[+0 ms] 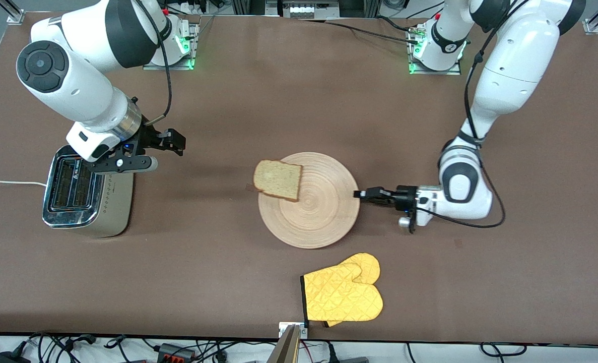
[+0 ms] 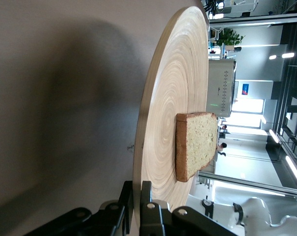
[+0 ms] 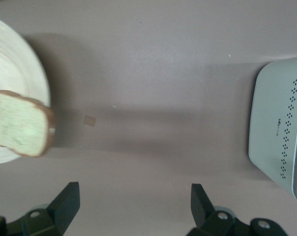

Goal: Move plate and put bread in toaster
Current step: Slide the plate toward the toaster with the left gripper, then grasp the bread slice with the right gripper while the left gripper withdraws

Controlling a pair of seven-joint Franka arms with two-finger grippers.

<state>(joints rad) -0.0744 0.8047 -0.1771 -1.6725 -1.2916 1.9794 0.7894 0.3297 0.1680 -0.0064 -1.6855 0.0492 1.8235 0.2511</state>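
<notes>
Brown table [image 1: 288, 101] across the whole front view, carrying everything. Near its middle, the round light-wood plate [image 1: 319, 212], clamped at the rim toward the left arm's end by the left end effector [image 1: 363, 194], fingers pinched tight on the edge; in the left wrist view that grip seen close, the plate's rim [image 2: 153, 128] running into the black fingers [image 2: 138, 206], and the plate's ringed grain in full. Toward the right arm's end, the toaster [image 1: 84, 194] upright, two slots facing up and a white cord trailing off; slots visible only from the front, while the right wrist view gives just its brushed side with rows of small marks [image 3: 281, 132], and the left wrist view a glimpse of the same side [image 2: 222, 83] past the plate. Nearer the front camera than the plate, a yellow quilted oven mitt [image 1: 343, 295], seen from the front alone. On the plate, the bread [image 1: 278, 180], lying flat and overhanging the rim toward the toaster; overhang plain in the right wrist view [image 3: 21, 130]. Right end effector [image 1: 155, 151] over the table just beside the toaster, fingers spread wide, holding nothing.
</notes>
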